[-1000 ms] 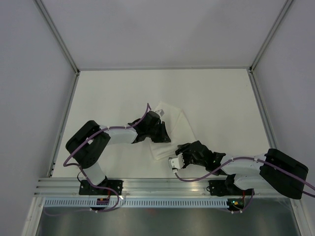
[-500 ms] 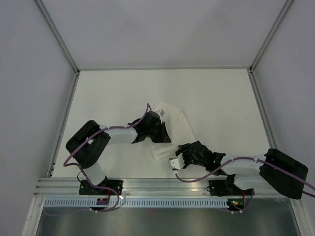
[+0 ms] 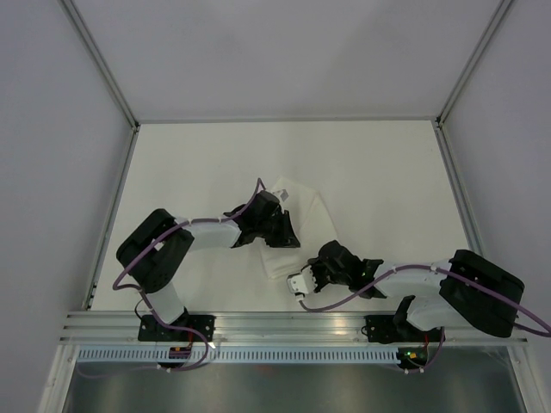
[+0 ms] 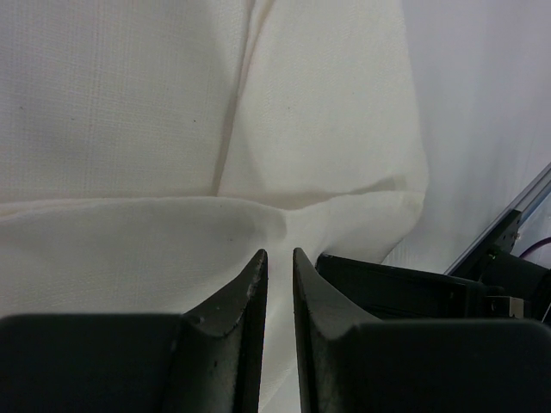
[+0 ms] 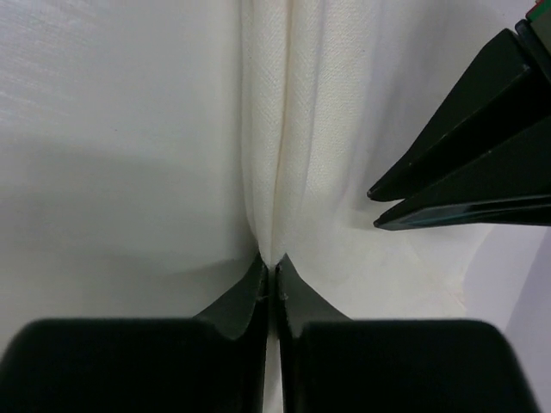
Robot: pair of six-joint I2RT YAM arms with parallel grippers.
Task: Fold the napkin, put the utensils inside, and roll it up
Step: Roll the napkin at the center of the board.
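The white napkin (image 3: 306,217) lies rumpled on the table between my two arms. My left gripper (image 3: 289,240) sits on its left side. In the left wrist view its jaws (image 4: 280,254) stand nearly together, with a raised fold of the napkin (image 4: 172,129) lying ahead of them. My right gripper (image 3: 308,268) is at the napkin's near edge. The right wrist view shows it (image 5: 269,262) shut on a pinched ridge of the napkin (image 5: 327,129). The left gripper's dark fingers (image 5: 465,172) point in from the right there. The utensils are out of view.
The off-white table (image 3: 370,163) is boxed in by grey walls with metal rails along its left and right edges. An aluminium rail (image 3: 284,325) carrying both arm bases runs along the near edge. The right gripper's black body (image 4: 405,288) lies close beside my left fingers.
My right gripper has moved left to the napkin's near edge and closed on a ridge of cloth. The left gripper has stayed where it was.
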